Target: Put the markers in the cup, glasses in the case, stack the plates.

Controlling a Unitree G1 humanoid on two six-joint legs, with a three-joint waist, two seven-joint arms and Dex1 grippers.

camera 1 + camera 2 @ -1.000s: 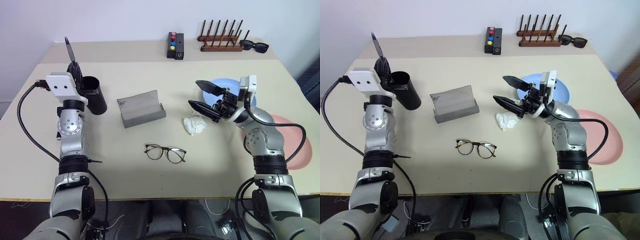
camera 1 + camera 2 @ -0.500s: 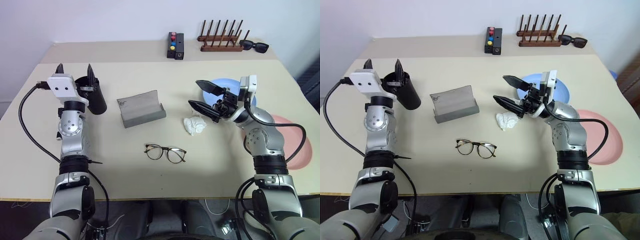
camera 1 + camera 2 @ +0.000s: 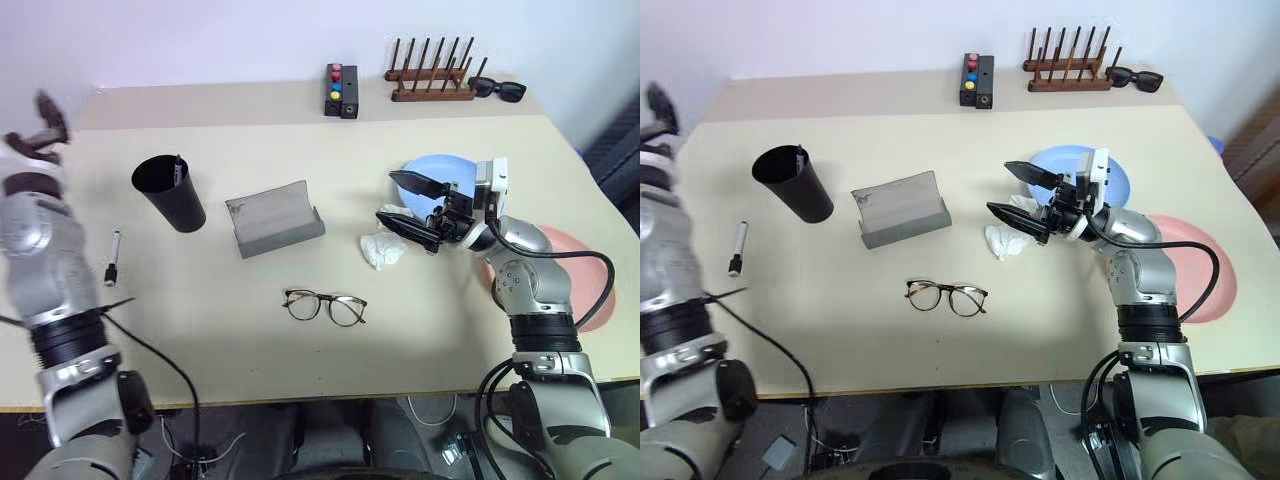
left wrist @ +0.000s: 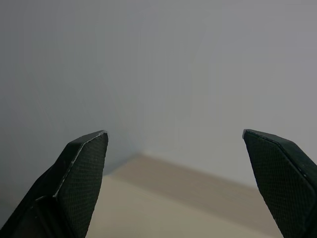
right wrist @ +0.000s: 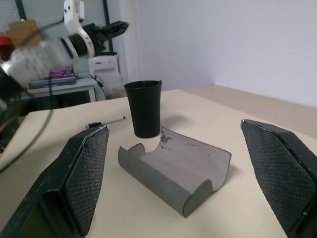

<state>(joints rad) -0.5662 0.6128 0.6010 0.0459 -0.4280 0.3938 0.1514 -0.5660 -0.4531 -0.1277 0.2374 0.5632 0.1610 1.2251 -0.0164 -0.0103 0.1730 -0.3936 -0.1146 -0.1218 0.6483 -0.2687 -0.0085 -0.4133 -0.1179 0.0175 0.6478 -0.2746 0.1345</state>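
Left of the cup (image 3: 170,192), the left hand (image 4: 181,183) hangs spread and empty.

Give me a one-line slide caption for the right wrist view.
Right tool open toward the open grey case, with the black cup and a loose marker behind.

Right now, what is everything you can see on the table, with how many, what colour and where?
cup: one, black, upright at the table's left, a marker standing in it
loose marker: one, white with black ends, lying left of the cup
case: one, grey, open, centre
glasses: one pair, dark-rimmed, in front of the case
crumpled tissue: one, white, right of the case
plates: two, light blue and salmon pink, apart on the right
button box: one, black, far edge
wooden rack: one, brown, far edge
sunglasses: one pair, black, beside the rack
left gripper: open, empty
right gripper: open, above the tissue
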